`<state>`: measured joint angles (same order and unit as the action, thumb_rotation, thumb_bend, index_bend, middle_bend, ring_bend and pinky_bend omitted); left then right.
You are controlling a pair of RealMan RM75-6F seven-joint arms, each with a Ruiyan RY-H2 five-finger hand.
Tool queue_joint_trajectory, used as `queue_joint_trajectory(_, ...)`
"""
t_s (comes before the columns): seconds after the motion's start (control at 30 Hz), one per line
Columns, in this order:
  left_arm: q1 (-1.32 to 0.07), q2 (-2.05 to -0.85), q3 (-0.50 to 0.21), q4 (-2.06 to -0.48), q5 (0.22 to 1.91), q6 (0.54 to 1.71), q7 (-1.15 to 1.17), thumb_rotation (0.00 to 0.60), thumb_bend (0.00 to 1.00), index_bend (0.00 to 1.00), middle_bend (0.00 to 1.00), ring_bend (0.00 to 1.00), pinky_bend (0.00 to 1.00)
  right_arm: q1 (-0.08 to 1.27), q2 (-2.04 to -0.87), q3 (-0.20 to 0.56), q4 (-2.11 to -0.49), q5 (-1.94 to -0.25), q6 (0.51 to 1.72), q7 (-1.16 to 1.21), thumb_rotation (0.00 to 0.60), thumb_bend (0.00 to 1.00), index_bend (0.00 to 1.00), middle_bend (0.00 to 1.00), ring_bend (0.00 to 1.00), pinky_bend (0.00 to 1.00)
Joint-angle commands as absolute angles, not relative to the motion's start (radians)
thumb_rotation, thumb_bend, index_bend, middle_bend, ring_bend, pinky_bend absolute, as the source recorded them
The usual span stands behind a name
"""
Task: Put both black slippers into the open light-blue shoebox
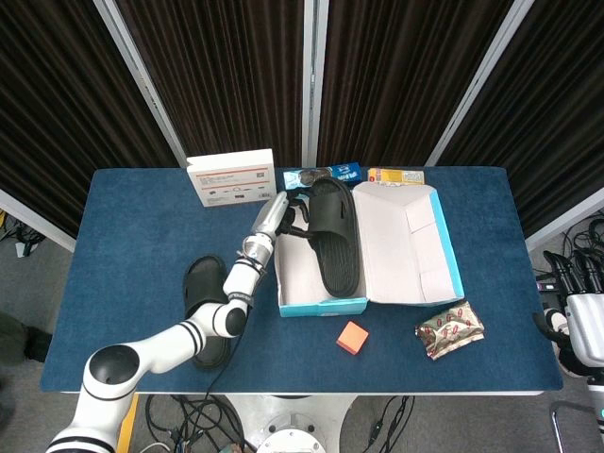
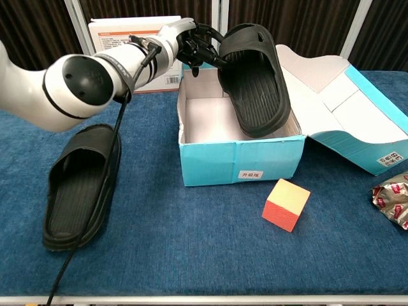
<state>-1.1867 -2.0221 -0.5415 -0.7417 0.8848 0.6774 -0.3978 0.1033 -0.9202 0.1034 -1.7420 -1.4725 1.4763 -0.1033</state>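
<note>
Already the left robot hand [image 2: 199, 50] grasped one black slipper [image 2: 255, 80] by its far end, long axis running near-to-far, tilted over the right half of the open shoebox [image 2: 239, 159]. The other slipper [image 2: 81, 185] lay on the counter [image 2: 191, 255] left of the box, nearer that arm.

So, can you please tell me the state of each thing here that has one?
shoebox: open, lid folded back to its right.
first slipper: held tilted over the shoebox, heel low.
second slipper: flat on the table, untouched.
left hand: grips the first slipper's toe end.
right hand: off the table edge, idle.
</note>
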Motion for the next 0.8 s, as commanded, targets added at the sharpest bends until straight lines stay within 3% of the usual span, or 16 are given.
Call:
queue_joint_trajectory(0.03, -1.191, -2.041, -0.538, -0.723, 0.906, 0.678, -0.417, 0.6, 0.0, 0.5, 0.61, 0.84, 0.69, 0.103, -0.92, 0.103, -1.742, -1.472, 1.477, -0.103, 0.6, 0.13, 0.05, 0.14, 0.0, 0.09)
queue_joint_trajectory(0.4, -1.194, -2.073, -0.529, -0.683, 0.929, 0.629, -0.422, 0.6, 0.0, 0.5, 0.61, 0.84, 0.63, 0.102, -0.92, 0.103, -1.741, -1.471, 1.479, -0.101, 0.6, 0.13, 0.05, 0.14, 0.0, 0.09)
queue_joint_trajectory(0.8, -1.196, -2.063, -0.504, -0.676, 0.861, 0.59, -0.223, 0.6, 0.0, 0.5, 0.61, 0.84, 0.6, 0.102, -0.921, 0.103, -1.743, -1.473, 1.48, -0.103, 0.6, 0.13, 0.05, 0.14, 0.0, 0.09)
